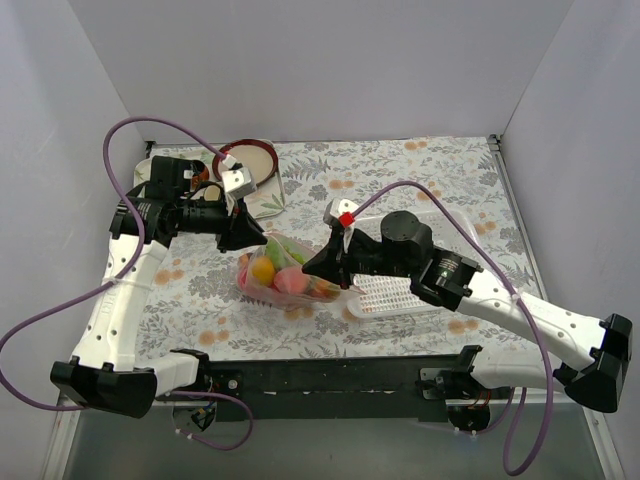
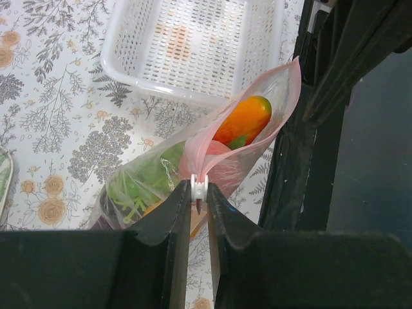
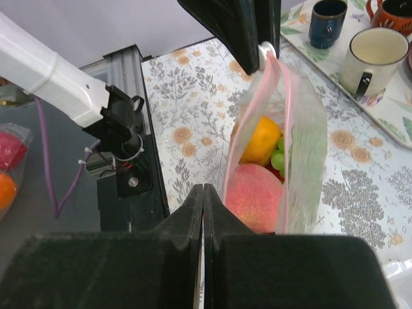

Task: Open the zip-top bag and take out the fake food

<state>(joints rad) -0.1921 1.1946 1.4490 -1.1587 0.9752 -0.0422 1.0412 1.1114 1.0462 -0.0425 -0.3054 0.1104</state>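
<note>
The zip-top bag (image 1: pixel 285 277) hangs from my left gripper, its pink zip strip (image 3: pixel 283 96) parted so the mouth gapes. My left gripper (image 1: pixel 247 232) is shut on the white zip slider (image 2: pixel 199 188) at one end of the strip. My right gripper (image 1: pixel 320 264) is shut, fingertips (image 3: pixel 196 194) pressed together on nothing, beside the bag's open mouth. The fake food is inside the bag: a pink peach (image 3: pixel 254 196), an orange fruit (image 3: pixel 261 138), green grapes (image 3: pixel 278 158). An orange-green fruit (image 2: pixel 241 121) shows in the left wrist view.
The white mesh basket (image 1: pixel 405 292) lies under my right arm, just right of the bag; it also shows in the left wrist view (image 2: pixel 119 61). A brown-rimmed plate (image 1: pixel 250 158) and a tray with cups (image 3: pixel 370 55) sit at the back left. The black base rail (image 1: pixel 330 375) runs along the near edge.
</note>
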